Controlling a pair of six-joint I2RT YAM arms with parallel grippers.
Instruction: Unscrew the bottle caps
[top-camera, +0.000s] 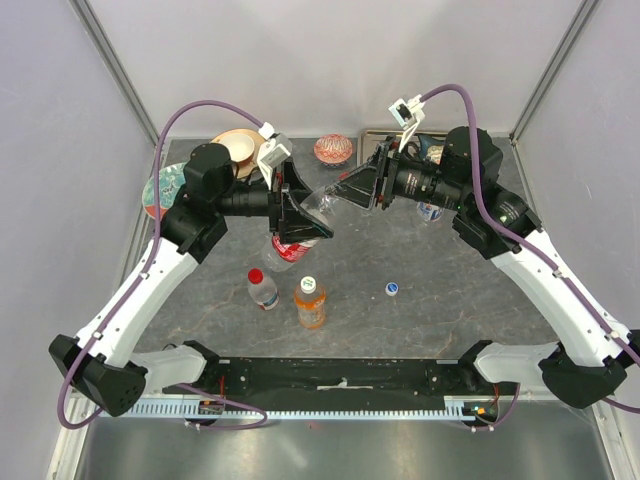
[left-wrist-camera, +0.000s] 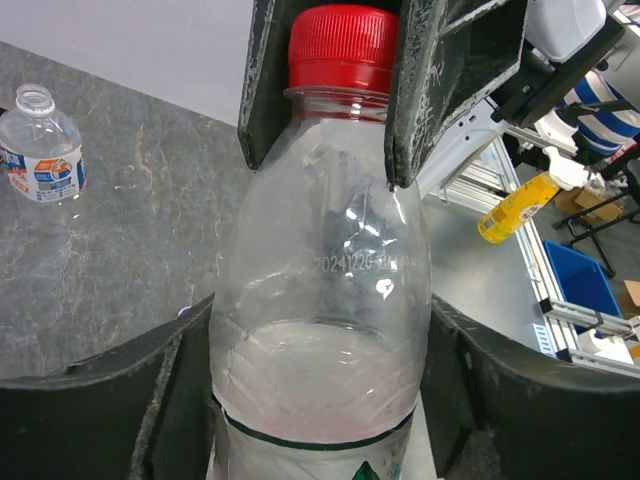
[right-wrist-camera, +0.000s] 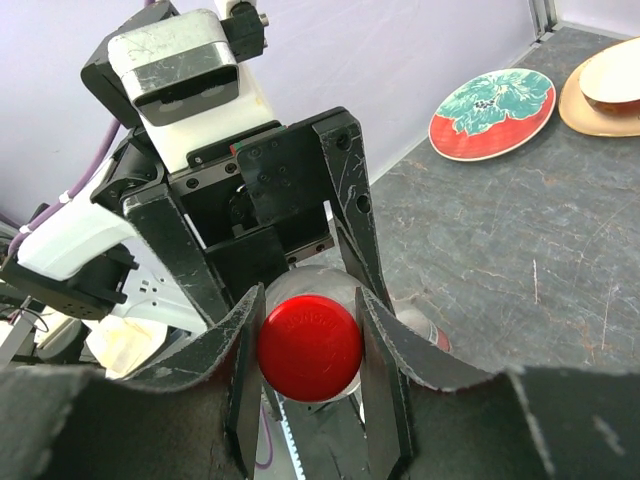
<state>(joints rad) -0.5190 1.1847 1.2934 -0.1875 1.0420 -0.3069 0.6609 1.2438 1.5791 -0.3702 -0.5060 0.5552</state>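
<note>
Tabletop (top-camera: 450, 290) — left hand (top-camera: 303, 225) opposite right hand (top-camera: 338, 192)

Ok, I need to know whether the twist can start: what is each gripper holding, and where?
The left gripper clamps the clear bottle around its body. The right gripper pinches the bottle's red cap from both sides.

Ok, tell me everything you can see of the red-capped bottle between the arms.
The bottle is small, of clear plastic, with a red screw cap on, a printed date code on the shoulder and a red-and-white label round the lower body. It lies tilted between the arms, cap toward the right arm. The left end effector clasps its body; the right end effector pinches the cap. Whether its base touches the table I cannot tell.
</note>
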